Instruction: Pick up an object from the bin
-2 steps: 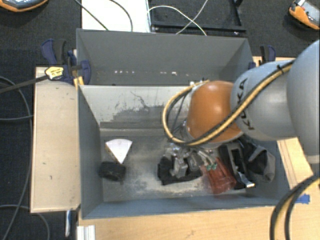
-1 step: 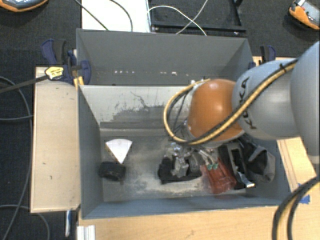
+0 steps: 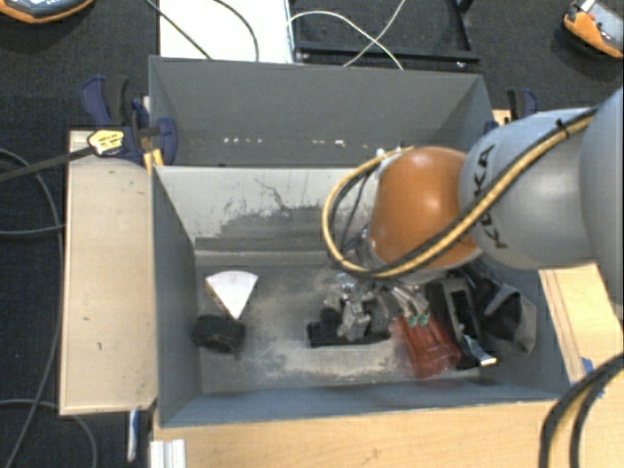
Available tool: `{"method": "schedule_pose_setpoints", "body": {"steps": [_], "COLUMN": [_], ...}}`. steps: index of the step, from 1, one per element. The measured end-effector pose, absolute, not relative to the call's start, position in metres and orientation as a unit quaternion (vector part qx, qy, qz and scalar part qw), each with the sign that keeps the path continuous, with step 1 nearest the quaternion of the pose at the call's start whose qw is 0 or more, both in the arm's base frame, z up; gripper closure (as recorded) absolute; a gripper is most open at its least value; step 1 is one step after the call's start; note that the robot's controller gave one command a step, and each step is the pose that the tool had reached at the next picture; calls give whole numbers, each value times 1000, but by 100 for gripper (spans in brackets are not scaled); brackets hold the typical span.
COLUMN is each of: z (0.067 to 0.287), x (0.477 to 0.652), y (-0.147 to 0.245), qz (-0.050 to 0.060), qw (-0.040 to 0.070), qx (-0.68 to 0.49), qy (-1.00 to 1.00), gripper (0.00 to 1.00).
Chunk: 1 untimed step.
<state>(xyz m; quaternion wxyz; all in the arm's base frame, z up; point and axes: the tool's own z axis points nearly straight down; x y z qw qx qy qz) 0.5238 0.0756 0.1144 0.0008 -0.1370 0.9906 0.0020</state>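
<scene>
My gripper [image 3: 353,306] hangs low over the middle of the bin floor, below the orange wrist cover. Right under it lies a small black block [image 3: 326,333], and the gripper's lower end overlaps the block's right part. I cannot make out whether the block is gripped. Just to the right of the gripper lies a reddish see-through packet [image 3: 426,347] with a green bit at its top.
A white cone-shaped piece [image 3: 232,292] and a small black lump [image 3: 216,333] lie at the bin's left. Black angular things [image 3: 480,312] are heaped in the right corner, partly under the arm. Bare floor shows between the left things and the gripper.
</scene>
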Motion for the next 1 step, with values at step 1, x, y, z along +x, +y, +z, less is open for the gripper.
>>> {"method": "schedule_pose_setpoints", "body": {"steps": [1], "z": [125], "x": [525], "y": [76], "qz": [2], "qw": [3], "qx": [-137], "qy": [991], "gripper": [100]}}
